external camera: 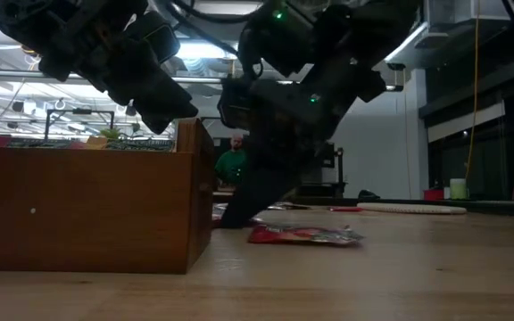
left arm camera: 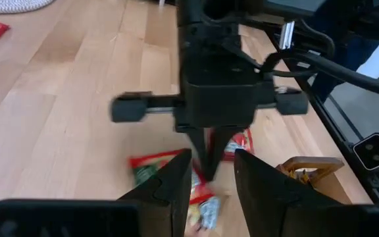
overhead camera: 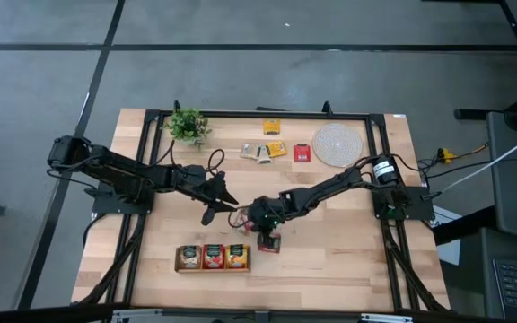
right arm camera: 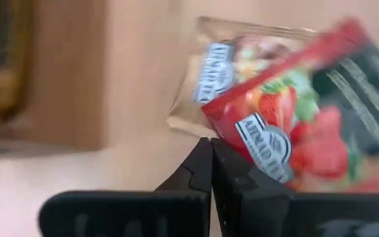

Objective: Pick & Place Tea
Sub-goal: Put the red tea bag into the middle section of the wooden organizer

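Observation:
A red tea sachet [right arm camera: 295, 125] printed with strawberries lies flat on the table, overlapping a pale one [right arm camera: 219, 66]. In the high view this red sachet [overhead camera: 269, 242] lies beyond the wooden tray [overhead camera: 176, 258]. My right gripper [right arm camera: 211, 148] is shut and slants down to the table at the red sachet's edge [external camera: 306, 234]. My left gripper [left arm camera: 212, 181] hangs open above the table, left of the right one [overhead camera: 263, 226], with nothing between its fingers. Several more sachets [overhead camera: 276, 149] lie at the far side. My right gripper's shut fingertips [right arm camera: 202, 155] come down slanting from the table's right, at the red sachet's near edge [right arm camera: 224, 128]. I cannot tell whether they touch the sachet or only the table beside it. The sachet lies flat.
The tray holds sachets in its three compartments, and its wall [external camera: 78, 209] stands close to the left of the right gripper [external camera: 235, 218]. A round woven mat [overhead camera: 337, 144] and a small plant [overhead camera: 187, 126] stand at the far side. A person [external camera: 232, 160] shows beyond the table.

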